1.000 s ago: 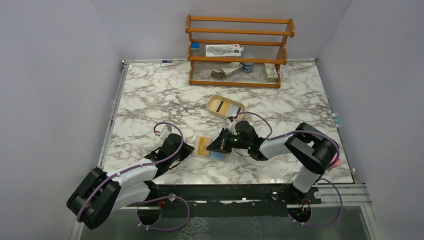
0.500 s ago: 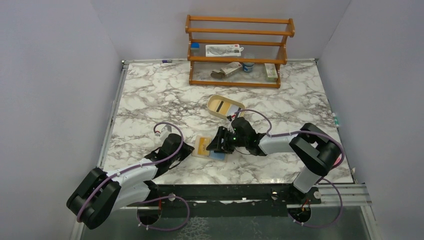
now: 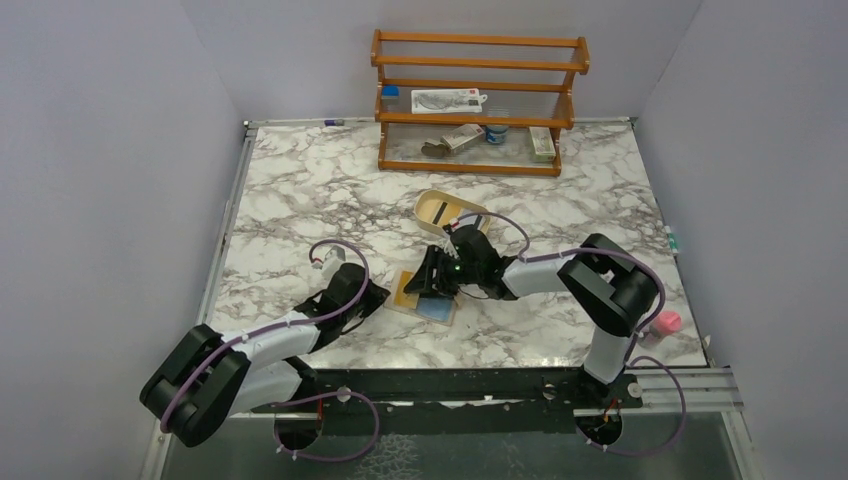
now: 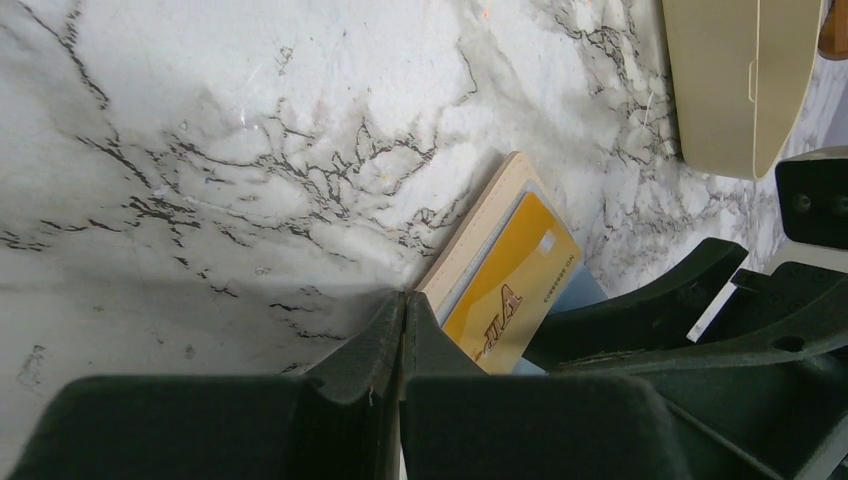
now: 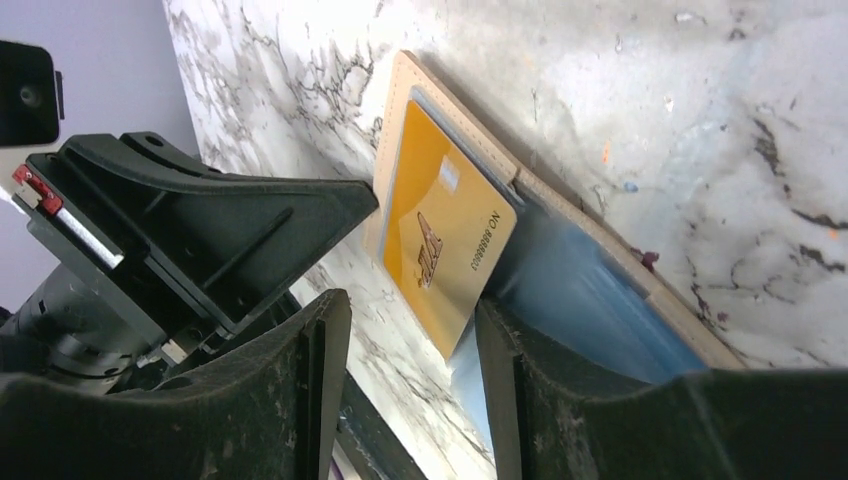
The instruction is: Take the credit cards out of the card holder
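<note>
The card holder point(image 3: 436, 306) lies open on the marble, tan outside and light blue inside point(image 5: 585, 300). A yellow-orange credit card point(image 5: 440, 240) sticks partway out of its pocket point(image 4: 508, 290). My right gripper point(image 5: 412, 325) is open, its fingers either side of the card's free corner without closing on it point(image 3: 432, 281). My left gripper point(image 4: 403, 300) is shut, its tips resting at the holder's tan corner point(image 3: 376, 297) with nothing between them. A whitish card with a dark band point(image 3: 468, 214) lies in the tan tray.
The oval tan tray point(image 3: 428, 203) stands just behind the right gripper, also at the upper right of the left wrist view point(image 4: 735, 80). A wooden rack point(image 3: 478, 100) with small items is at the back. A pink object point(image 3: 666, 322) sits by the right arm's base.
My right gripper has opened and moved forward and left over the holder, its fingers now around the yellow card's end. The holder has turned a little. The left gripper stays shut.
</note>
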